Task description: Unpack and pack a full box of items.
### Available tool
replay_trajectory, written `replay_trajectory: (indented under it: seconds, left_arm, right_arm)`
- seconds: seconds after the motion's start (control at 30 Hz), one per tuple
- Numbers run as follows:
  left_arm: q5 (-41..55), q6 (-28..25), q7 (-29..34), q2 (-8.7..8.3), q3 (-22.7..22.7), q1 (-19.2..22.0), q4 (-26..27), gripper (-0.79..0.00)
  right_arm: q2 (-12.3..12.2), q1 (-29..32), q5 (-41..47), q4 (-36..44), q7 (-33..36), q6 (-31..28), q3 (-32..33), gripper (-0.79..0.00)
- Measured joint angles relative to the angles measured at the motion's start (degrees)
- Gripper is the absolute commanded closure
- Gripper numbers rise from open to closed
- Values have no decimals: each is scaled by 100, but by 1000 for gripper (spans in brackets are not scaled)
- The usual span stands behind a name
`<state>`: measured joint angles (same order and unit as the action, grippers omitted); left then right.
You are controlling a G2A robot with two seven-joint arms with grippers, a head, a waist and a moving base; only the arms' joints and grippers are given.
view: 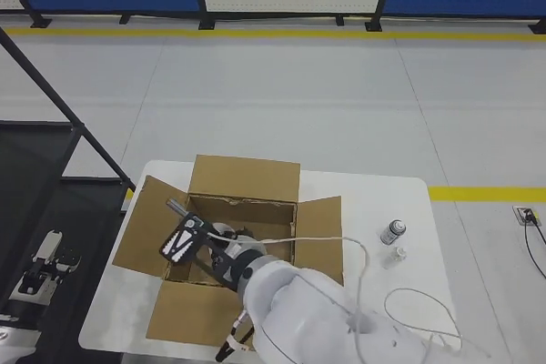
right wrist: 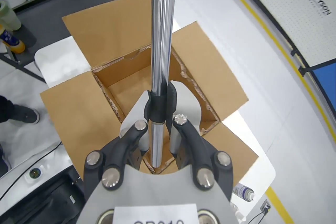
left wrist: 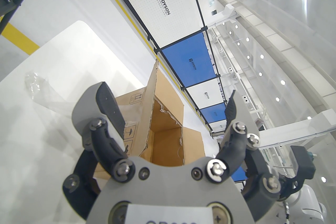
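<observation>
An open cardboard box (view: pixel 244 196) stands on the white table (view: pixel 382 196) with all its flaps folded out. My right gripper (view: pixel 184 238) hovers over the box's left side, shut on a long shiny metal rod (view: pixel 175 209). In the right wrist view the rod (right wrist: pixel 162 25) runs up from the gripper (right wrist: pixel 160 104) across the box (right wrist: pixel 110 25), whose brown floor shows below. My left gripper (left wrist: pixel 170 109) is open with nothing between its fingers (left wrist: pixel 110 107), low beside the box (left wrist: pixel 168 138). In the top view it sits past the table's left edge.
A spray can (view: pixel 393 231) and a small clear bottle (view: pixel 399 255) stand on the table right of the box. A crumpled clear plastic bag (left wrist: pixel 36 83) lies on the table. A black cart (view: pixel 36 182) with tools stands to the left of the table.
</observation>
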<state>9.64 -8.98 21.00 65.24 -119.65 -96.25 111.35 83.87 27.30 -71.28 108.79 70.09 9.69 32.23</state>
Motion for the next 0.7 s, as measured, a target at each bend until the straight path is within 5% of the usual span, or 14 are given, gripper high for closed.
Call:
replay_trajectory:
  seconds: [0.2,0.7]
  left_arm:
    - [0,0,0,0,0,0,0,-785]
    - [0,0,0,0,0,0,0,-785]
  right_arm:
    - [373,-347,508,-1029,-150,137,-364,0]
    - [391,-359,496,-1079,-139,192,-360,0]
